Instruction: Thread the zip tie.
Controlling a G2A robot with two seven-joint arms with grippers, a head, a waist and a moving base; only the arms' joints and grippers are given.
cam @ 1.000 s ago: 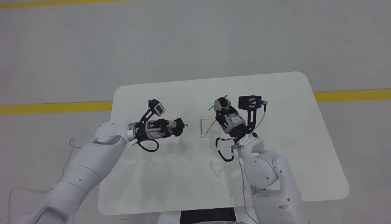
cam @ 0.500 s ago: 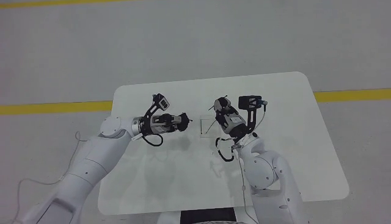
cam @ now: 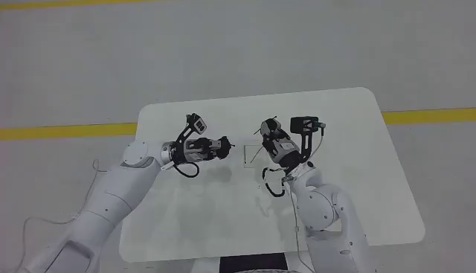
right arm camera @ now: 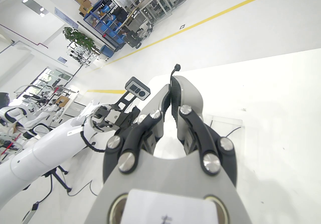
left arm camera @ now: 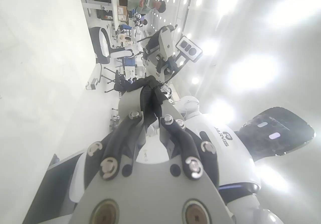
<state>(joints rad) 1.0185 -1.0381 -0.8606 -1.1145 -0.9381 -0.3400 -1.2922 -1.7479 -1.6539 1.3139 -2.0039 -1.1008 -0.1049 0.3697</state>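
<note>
My left end effector (cam: pixel 222 147), pinched shut, has moved toward right end effector (right arm camera: pixel 171 85), clamped on thin black plastic zip tie (right arm camera: pixel 177 67); threading near.

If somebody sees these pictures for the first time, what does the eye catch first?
The right tool is shut on a thin black zip tie, whose head sticks out past the fingertips. The left tool is shut too and faces it across a gap, both of them above the white table.
</note>
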